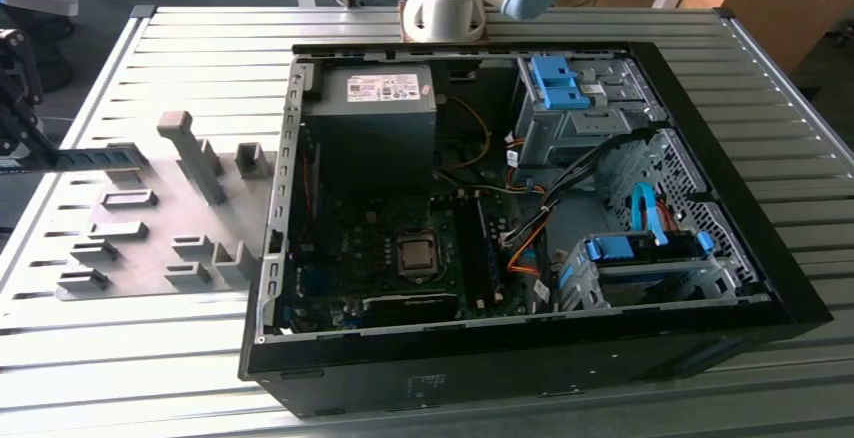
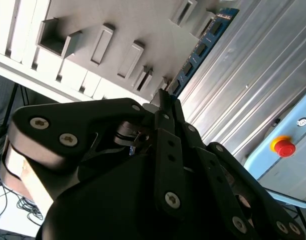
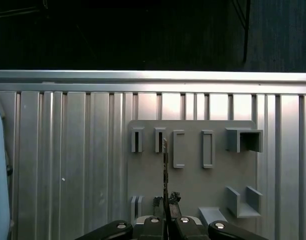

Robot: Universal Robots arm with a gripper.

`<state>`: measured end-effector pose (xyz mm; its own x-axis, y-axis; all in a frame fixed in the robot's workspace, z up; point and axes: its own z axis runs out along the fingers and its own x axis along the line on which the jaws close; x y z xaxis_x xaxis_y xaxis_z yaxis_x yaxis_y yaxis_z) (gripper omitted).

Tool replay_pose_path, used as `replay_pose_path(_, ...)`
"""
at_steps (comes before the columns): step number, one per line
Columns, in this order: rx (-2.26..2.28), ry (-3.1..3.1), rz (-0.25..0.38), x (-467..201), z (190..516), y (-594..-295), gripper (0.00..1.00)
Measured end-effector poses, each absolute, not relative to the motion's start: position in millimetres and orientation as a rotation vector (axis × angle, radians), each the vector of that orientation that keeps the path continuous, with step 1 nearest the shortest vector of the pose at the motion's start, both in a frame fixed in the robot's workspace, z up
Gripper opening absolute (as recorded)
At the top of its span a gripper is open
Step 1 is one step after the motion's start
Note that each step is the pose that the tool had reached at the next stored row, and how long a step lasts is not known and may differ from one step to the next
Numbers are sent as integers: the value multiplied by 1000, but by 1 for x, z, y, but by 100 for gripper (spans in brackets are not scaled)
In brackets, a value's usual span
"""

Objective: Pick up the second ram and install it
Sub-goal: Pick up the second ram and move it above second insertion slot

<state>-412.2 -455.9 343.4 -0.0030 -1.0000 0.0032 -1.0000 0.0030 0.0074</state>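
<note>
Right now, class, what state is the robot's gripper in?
Gripper: shut on the second ram, held above the grey fixture plate.

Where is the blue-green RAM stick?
The RAM stick is clamped in the gripper, over the grey holder plate at the exterior view's left, outside the computer case.

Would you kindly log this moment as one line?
pincer: shut on memory stick | position: over grey holder plate | computer case: open
</note>
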Motion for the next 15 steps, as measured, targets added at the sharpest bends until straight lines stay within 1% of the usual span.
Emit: replay_pose_path(15,2213,-2219,-5,-412,360,-456,14)
